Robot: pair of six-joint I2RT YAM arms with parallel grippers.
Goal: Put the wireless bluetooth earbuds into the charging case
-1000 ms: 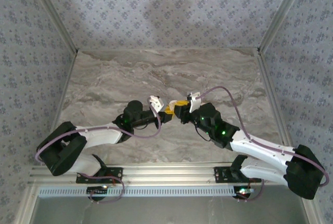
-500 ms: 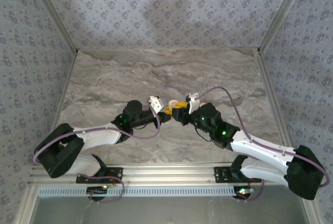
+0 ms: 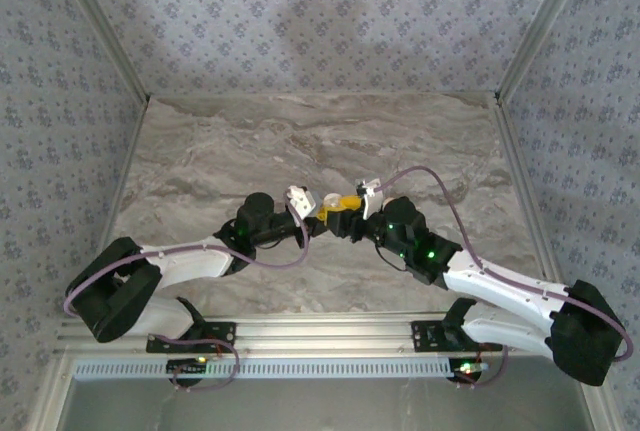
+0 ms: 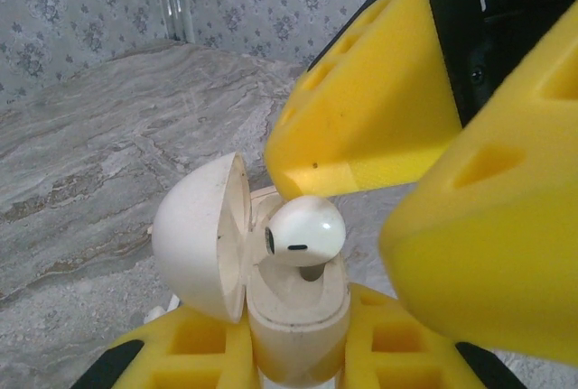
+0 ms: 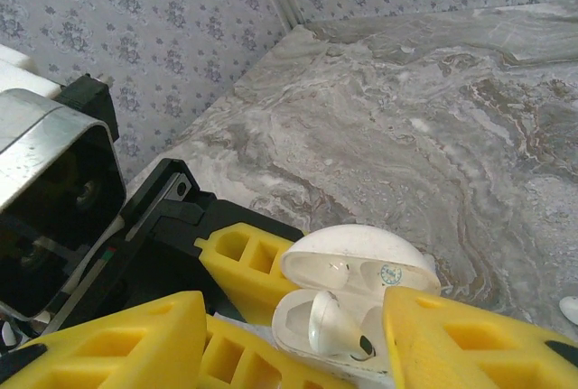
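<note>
Top view: marble table point(image 3: 300, 141), papered walls point(image 3: 320, 21) on three sides, metal rail point(image 3: 320, 331) along the near edge. Both arms reach in and meet mid-table, left gripper point(image 3: 324, 213) and right gripper point(image 3: 349, 215) tip to tip. What sits between them is too small to make out. A purple cable point(image 3: 440, 186) loops over the right arm.

Left wrist: left gripper point(image 4: 298, 353) clamped on the base of the charging case point(image 4: 293, 317), which is held upright off the table. Lid point(image 4: 203, 236) is swung open to the left. One earbud point(image 4: 305, 231) lies tilted on top of the case, head sticking up above the rim. The right gripper point(image 4: 348, 204) crowds in from the upper right with its jaws parted, one yellow finger over the earbud and one beside it, and blocks the right half of the view.

Right wrist: right gripper point(image 5: 298, 353) jaws spread, case point(image 5: 298, 321) between them, earbud point(image 5: 332, 324) askew over its socket. A left gripper finger point(image 5: 244, 263) and the black camera housing point(image 5: 54, 199) are behind it. A small white bit point(image 5: 569, 308) lies on the table at the frame edge; can't tell what it is.
</note>
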